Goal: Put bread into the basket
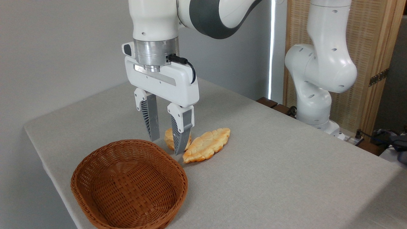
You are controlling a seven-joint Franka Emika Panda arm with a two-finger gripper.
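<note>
A: What's the bench [286, 178] like?

B: Covered in pale grey cloth, its corner toward the left. Behind it is a plain grey wall, with a bright vertical strip of light and a woven wood-framed screen [375, 63] at the right. Dark cables lie at the far right edge.

A: And the arm?

B: The arm's white base [318, 79] stands at the bench's far right side. The tool [167, 144] points straight down, its fingers parted, gripping nothing.

A: Where's the bun?

B: The bun [170, 138] sits on the bench, partly hidden behind the right finger [181, 133]; the left finger hangs just left of it. Whether either touches it, I cannot tell. The flat bread [206, 144] lies just right of the bun.

A: The basket?

B: The basket [95, 190] sits near the front left edge, close in front of the bun, empty.
</note>
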